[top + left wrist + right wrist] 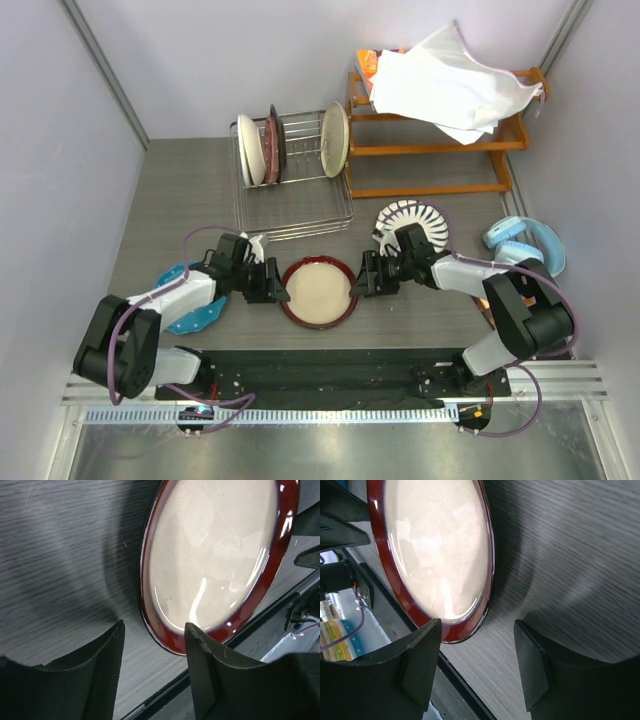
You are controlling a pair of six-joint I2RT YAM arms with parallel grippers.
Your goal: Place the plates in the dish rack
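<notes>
The cream plate with a dark red rim (318, 292) lies flat on the table between my two grippers. My left gripper (277, 289) is open at its left rim; in the left wrist view (154, 630) the plate (215, 555) sits just ahead of the spread fingers, ungripped. My right gripper (362, 277) is open at its right rim; in the right wrist view (477, 627) the plate (435, 550) lies by the left finger. The striped plate (415, 220) lies behind the right arm. The blue dotted plate (192, 305) lies under the left arm. The silver dish rack (292, 200) holds the cream-green plate (335, 140) upright.
More plates, pale, pinkish and dark (273, 145), stand at the rack's left end. An orange wooden shelf rack (430, 150) with a white cloth (445, 85) stands at the back right. Blue headphones (525, 245) lie at the right.
</notes>
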